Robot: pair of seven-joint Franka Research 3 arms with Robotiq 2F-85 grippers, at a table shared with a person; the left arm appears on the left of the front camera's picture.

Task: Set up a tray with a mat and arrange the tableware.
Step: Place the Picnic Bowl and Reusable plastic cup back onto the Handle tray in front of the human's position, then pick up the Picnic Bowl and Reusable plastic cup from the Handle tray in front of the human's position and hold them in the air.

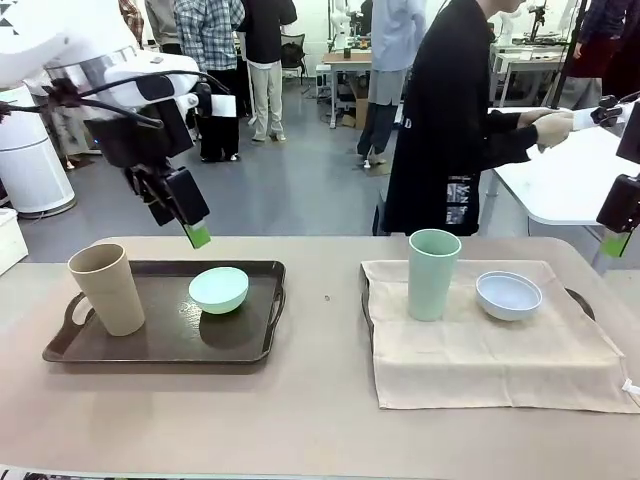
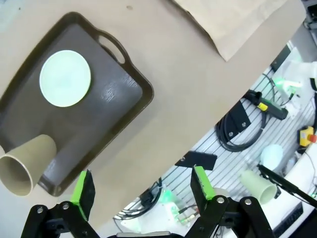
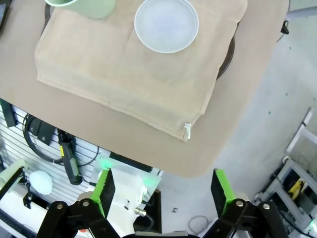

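Landmark: the bare dark tray (image 1: 160, 355), lying on the left part of the tan worktop (image 1: 300, 420).

On that tray, at its left end: tan cup (image 1: 108, 290), upright, mouth up. On the same tray, right of its middle: mint green bowl (image 1: 219, 289), right way up, well apart from the tan cup.

High above the worktop's near edge, clear of cup and bowl: left claw (image 2: 142, 187), angled downward, holding nothing. Seen from its own wrist: green-padded fingers (image 2: 83, 188) spread wide, hanging high beside the tray's corner nearest the tan cup.

Right of the tray, across a strip of bare worktop: beige mat (image 1: 500, 360), spread over a second tray (image 1: 583, 300) showing only a handle and a bit of dark rim. On the mat, at the end nearer the bare tray: sage green cup (image 1: 433, 273), upright. On the mat, farther from the bare tray, near that cup but not touching it: pale bluish-white bowl (image 1: 508, 294), right way up. At the mat's near corner farthest from the bare tray: small white tag (image 3: 187, 130).

Far to the right of the tray, past the mat's end and raised off the worktop: right claw (image 3: 162, 186), fingers parted wide, empty, looking down on the mat's tagged corner.

Beyond the mat, on the worktop's far side: person in dark clothes (image 1: 450, 120), turned toward a white table, hands (image 1: 552, 128) reaching over it.
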